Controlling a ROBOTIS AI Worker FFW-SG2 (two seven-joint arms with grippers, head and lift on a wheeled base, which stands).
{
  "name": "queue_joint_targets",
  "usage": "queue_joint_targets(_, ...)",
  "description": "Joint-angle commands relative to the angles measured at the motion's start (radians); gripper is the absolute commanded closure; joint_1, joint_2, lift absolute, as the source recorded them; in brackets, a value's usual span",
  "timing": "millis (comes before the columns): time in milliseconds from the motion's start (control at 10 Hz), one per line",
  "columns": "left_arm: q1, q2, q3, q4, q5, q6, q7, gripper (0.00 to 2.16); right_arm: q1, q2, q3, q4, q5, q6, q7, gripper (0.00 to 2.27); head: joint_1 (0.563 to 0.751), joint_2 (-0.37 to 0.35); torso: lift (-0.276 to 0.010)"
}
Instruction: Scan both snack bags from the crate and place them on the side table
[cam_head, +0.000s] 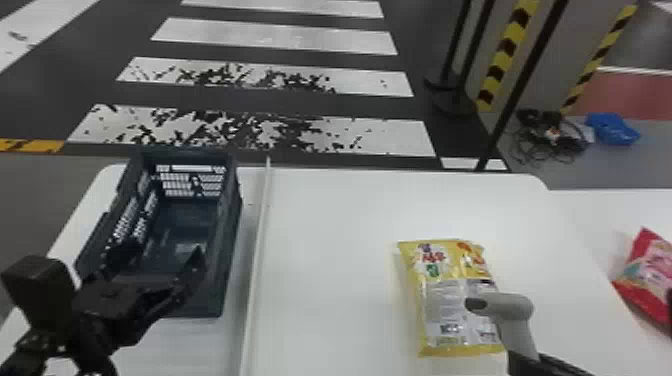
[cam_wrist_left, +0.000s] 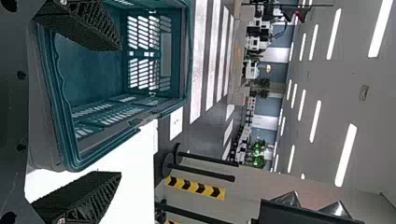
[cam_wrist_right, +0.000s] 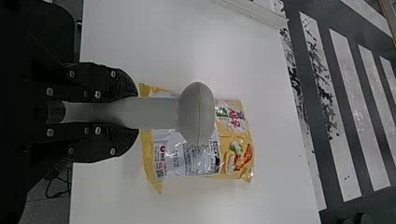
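Right gripper (cam_head: 531, 365): fingers clamped on scanner (cam_head: 517, 322) handle; scanner hides part of yellow snack bag (cam_head: 445, 295) on tabletop (cam_head: 340, 240). Left gripper (cam_head: 161, 256): fingers apart, blocking part of crate (cam_head: 228, 240). Red snack bag (cam_head: 647, 270) on side table (cam_head: 590, 215), cut off by head view's edge.

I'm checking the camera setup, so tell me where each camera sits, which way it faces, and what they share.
Head: forward and down at the crate, yellow bag and red bag; left gripper and some of right gripper show.
Left wrist: past its open fingers, over the crate, into the room.
Right wrist: past its gripped scanner, down at the yellow bag.
Shared: head and left wrist, crate; head and right wrist, yellow bag, scanner.
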Motion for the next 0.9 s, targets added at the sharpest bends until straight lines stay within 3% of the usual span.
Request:
queue_joint_targets(0,-0.002,0.000,-0.001,0.000,0.000,0.000,0.000,0.04,0.015,0.002,0.024,-0.001,0.002,0.002,-0.010,2.26,0.695,-0.085,-0.095)
queue_joint_targets(500,-0.004,0.000,-0.006,0.006,0.000,0.000,0.001,0.04,0.028,0.004,0.110,0.028,0.014,0.002,-0.041,2.25,0.695,-0.052,-0.095)
queue_joint_targets(800,-0.002,0.000,-0.006,0.011,0.000,0.000,0.001,0.04,0.017,0.002,0.180,0.093,0.085,0.002,-0.056,2.26,0.695,-0.029,-0.095)
